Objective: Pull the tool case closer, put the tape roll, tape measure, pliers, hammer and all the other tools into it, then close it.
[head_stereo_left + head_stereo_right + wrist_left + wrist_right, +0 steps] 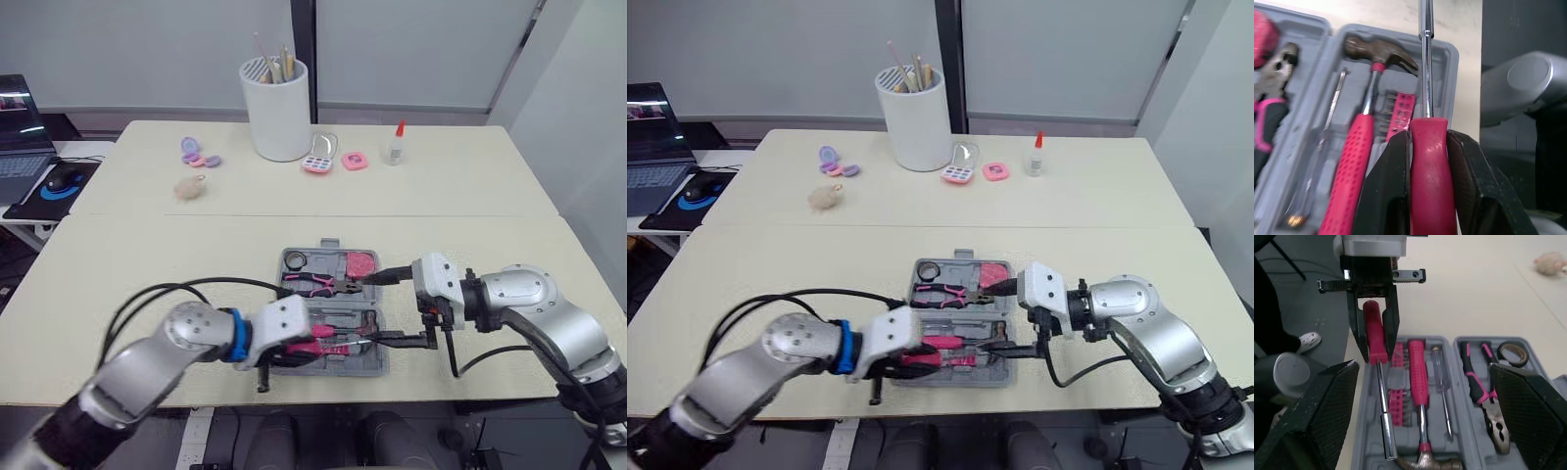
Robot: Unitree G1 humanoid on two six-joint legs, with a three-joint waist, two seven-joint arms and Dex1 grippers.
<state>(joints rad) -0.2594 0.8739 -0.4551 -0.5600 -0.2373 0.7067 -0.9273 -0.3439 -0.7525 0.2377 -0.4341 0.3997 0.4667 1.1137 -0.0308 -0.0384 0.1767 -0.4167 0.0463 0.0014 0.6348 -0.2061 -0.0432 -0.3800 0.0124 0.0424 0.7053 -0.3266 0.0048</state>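
Note:
The grey tool case (329, 245) lies open near the table's front edge. Its far half holds the tape roll (296, 260), pink tape measure (360, 264) and pliers (318, 286). In the near half lie the pink-handled hammer (1418, 382), a slim screwdriver (1442, 387) and a bit rack (1400, 110). My left gripper (1427, 139) is shut on the pink handle of a long-shafted driver (1431, 186), held over the near half at the edge closest to me. My right gripper (370, 309) stands open at the case's right side, one finger over each half.
At the back of the table stand a white cup of sticks (277, 108), a glue bottle (395, 144), small pink cases (319, 157) and purple items (196, 152), with a fluffy ball (191, 187). A laptop (24, 147) sits on a side table to the left.

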